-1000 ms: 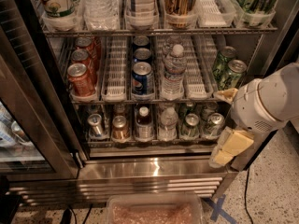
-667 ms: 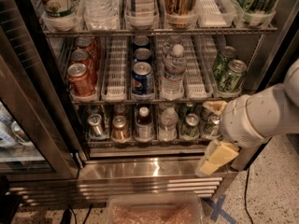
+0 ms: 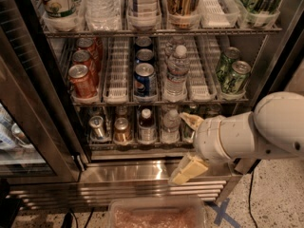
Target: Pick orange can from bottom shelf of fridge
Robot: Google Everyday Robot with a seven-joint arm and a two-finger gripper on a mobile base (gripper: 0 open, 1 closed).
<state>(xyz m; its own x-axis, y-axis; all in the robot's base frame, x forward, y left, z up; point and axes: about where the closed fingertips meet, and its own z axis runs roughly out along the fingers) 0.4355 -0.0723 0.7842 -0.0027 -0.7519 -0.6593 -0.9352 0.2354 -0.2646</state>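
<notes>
The orange can [image 3: 122,129] stands upright near the front of the bottom shelf [image 3: 110,147] of the fridge [image 3: 142,182], second lane from the left. A silver-grey can [image 3: 97,126] is on its left and a dark bottle [image 3: 146,125] on its right. My gripper [image 3: 189,145] is open and empty in front of the shelf's right half, to the right of the orange can and apart from it. One cream finger [image 3: 191,120] points at the shelf and the other [image 3: 189,170] hangs over the steel base. My white arm [image 3: 256,134] hides the shelf's right lanes.
The rack above holds red cans [image 3: 81,80], a blue can [image 3: 145,80], a water bottle [image 3: 177,72] and green cans [image 3: 233,72]. The open glass door [image 3: 28,127] stands at the left. A clear plastic tray [image 3: 156,215] lies on the floor below, beside a blue tape cross [image 3: 221,213].
My arm and gripper have moved left and a little down, from the fridge's right edge to in front of the bottom shelf's right lanes, covering cans there. The cans have not moved.
</notes>
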